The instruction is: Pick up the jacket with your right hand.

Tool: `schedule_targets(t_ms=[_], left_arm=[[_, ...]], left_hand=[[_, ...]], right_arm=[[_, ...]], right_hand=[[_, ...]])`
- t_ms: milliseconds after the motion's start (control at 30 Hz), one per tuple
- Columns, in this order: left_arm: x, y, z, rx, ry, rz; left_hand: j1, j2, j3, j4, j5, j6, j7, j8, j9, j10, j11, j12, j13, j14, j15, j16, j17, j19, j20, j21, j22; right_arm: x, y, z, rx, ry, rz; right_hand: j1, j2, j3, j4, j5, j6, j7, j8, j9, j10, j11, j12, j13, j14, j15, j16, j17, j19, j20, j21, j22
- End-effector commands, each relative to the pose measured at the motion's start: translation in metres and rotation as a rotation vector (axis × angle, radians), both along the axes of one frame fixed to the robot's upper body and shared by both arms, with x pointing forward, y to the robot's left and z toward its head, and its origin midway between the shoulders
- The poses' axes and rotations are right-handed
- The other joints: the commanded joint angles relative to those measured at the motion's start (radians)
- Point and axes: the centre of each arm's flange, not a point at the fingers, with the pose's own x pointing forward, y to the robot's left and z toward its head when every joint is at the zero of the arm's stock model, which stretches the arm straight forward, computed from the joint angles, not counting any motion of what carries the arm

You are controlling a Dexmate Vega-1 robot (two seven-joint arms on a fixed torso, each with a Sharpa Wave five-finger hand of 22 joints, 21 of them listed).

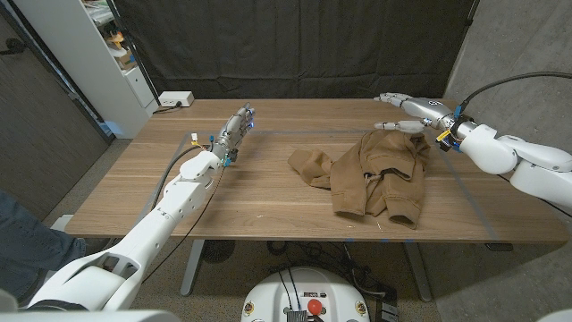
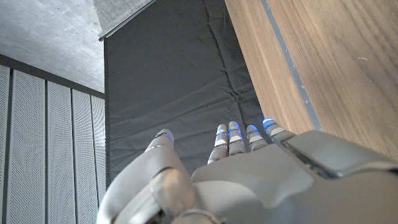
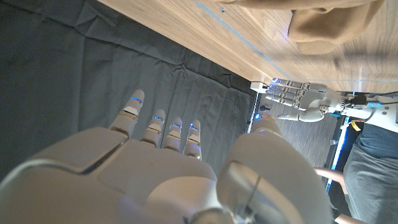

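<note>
One brown jacket [image 1: 380, 174] just below the right hand's spread fingers [image 1: 398, 126].

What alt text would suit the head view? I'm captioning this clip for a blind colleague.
A crumpled brown jacket lies on the right half of a wooden table, untouched. The robot's right hand hovers open just beyond the jacket's far edge, while its left hand, fingers extended, is over the table's left side.
</note>
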Motion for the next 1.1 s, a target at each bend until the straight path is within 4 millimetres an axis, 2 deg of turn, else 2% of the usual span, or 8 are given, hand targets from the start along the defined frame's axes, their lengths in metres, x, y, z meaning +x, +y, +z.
schedule_targets(t_ms=[33,233,333,467,867,1100], left_arm=[[0.0,0.003,0.001,-0.001,-0.001,0.001],[0.002,0.003,0.001,-0.001,0.001,-0.001],[0.002,0.004,0.001,0.002,0.002,-0.001],[0.003,0.005,0.002,0.001,0.001,0.001],[0.006,0.008,0.003,-0.003,0.004,0.001],[0.006,0.011,0.001,-0.007,0.008,0.003]], left_hand=[[0.002,0.007,0.002,-0.004,-0.006,0.01,0.001,-0.001,0.006,0.005,0.002,0.0,0.002,-0.01,0.002,-0.002,0.003,-0.003,0.007,-0.002,0.002],[0.002,0.007,0.002,-0.004,-0.006,0.011,0.002,-0.001,0.006,0.004,0.004,0.0,0.002,-0.009,0.003,-0.001,0.004,-0.002,0.007,-0.002,0.003],[0.001,0.007,0.002,-0.005,-0.006,0.012,0.0,0.0,0.006,0.005,0.005,0.0,0.002,-0.008,0.003,-0.001,0.004,-0.002,0.008,-0.002,0.003],[0.001,0.008,0.002,-0.005,-0.006,0.015,-0.002,0.0,0.006,0.006,0.005,0.0,0.002,-0.008,0.005,-0.001,0.004,-0.003,0.009,-0.002,0.003],[0.0,0.009,0.002,-0.008,-0.007,0.022,0.0,0.002,0.006,0.005,0.014,-0.001,0.003,-0.007,0.008,0.0,0.004,-0.003,0.012,-0.003,0.003],[0.0,0.01,0.003,-0.01,-0.007,0.023,0.0,0.001,0.006,0.007,0.013,0.0,0.003,-0.006,0.01,0.001,0.004,0.001,0.021,-0.002,0.003]], right_arm=[[0.0,0.003,0.001,-0.039,0.033,-0.029],[0.001,0.006,0.001,-0.056,0.038,-0.05],[0.002,0.007,0.001,-0.068,0.041,-0.061],[0.004,0.009,0.0,-0.087,0.053,-0.082],[0.012,0.01,0.004,-0.107,0.107,-0.11],[0.014,0.007,0.002,-0.121,0.156,-0.155]], right_hand=[[0.01,-0.017,-0.005,-0.011,0.014,-0.026,0.005,-0.003,0.001,-0.026,0.008,-0.002,0.002,-0.019,0.009,-0.006,-0.001,0.01,0.003,0.003,0.003],[0.018,-0.035,-0.016,-0.02,0.029,-0.071,0.011,-0.007,0.001,-0.056,0.016,-0.002,0.003,-0.042,0.019,-0.008,-0.002,0.017,0.004,0.003,0.003],[0.023,-0.043,-0.026,-0.024,0.045,-0.116,0.018,-0.007,0.002,-0.097,0.027,-0.005,0.003,-0.063,0.025,-0.008,-0.001,0.023,0.005,0.002,0.003],[0.024,-0.051,-0.034,-0.026,0.052,-0.13,0.019,-0.004,0.002,-0.124,0.037,-0.006,0.003,-0.082,0.029,-0.011,-0.001,0.026,0.005,0.001,0.004],[0.018,-0.071,-0.053,-0.028,0.052,-0.147,0.021,-0.003,0.002,-0.142,0.043,-0.003,0.003,-0.096,0.035,-0.01,-0.001,0.033,0.005,0.002,0.004],[0.014,-0.081,-0.067,-0.029,0.052,-0.162,0.022,-0.001,0.002,-0.16,0.057,-0.002,0.002,-0.119,0.044,-0.013,-0.002,0.041,0.005,0.003,0.004]])
